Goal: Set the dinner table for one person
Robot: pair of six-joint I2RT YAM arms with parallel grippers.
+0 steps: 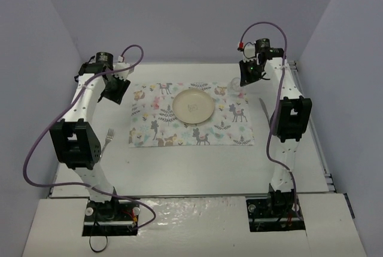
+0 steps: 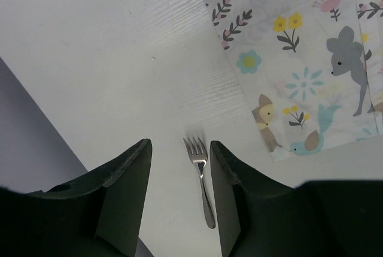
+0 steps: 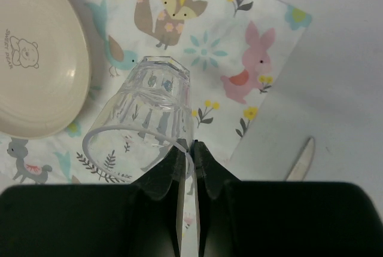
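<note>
White tubes join boxy black joint housings on both arms. Left of the placemat [image 1: 230, 132], the left arm [image 1: 84, 98] trails a looping purple cable [image 1: 30, 155]; right of it, the right arm [image 1: 289, 86] carries another with a red plug [image 1: 240, 46]. The left gripper [image 2: 179, 144] has matte black wedge fingers [image 2: 122, 191].

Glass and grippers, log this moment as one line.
right gripper: shut on glass rim | left gripper: open, fork untouched on dinner table | plate: on placemat
</note>
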